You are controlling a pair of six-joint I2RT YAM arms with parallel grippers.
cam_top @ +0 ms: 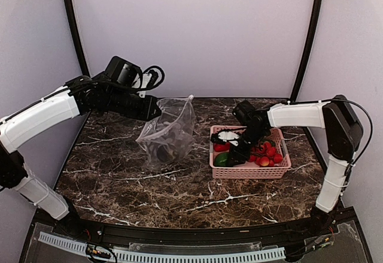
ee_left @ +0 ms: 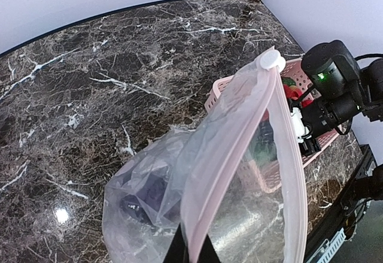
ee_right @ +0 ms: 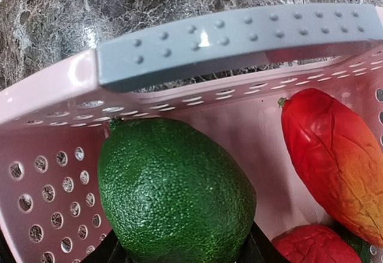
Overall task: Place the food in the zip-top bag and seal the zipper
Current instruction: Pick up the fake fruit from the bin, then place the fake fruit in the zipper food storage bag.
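My left gripper point(cam_top: 152, 108) is shut on the mouth edge of the clear zip-top bag point(cam_top: 169, 132) and holds it up over the table's middle. In the left wrist view its fingertips point(ee_left: 191, 254) pinch the whitish-pink zipper strip point(ee_left: 239, 143), and the mouth gapes open. Something dark lies in the bag's bottom point(ee_left: 140, 200). My right gripper point(cam_top: 236, 152) is down in the pink basket point(cam_top: 251, 173). Its fingers point(ee_right: 179, 257) close on a bumpy green food piece point(ee_right: 173, 197). An orange-red long piece point(ee_right: 335, 155) and red berries point(cam_top: 269, 152) lie beside it.
The pink basket stands right of the bag, its near wall point(ee_right: 48, 173) close to my right fingers. A grey dotted strip point(ee_right: 239, 41) runs along its rim. Dark marble table point(cam_top: 119, 173) lies all around; black frame posts stand at the back corners.
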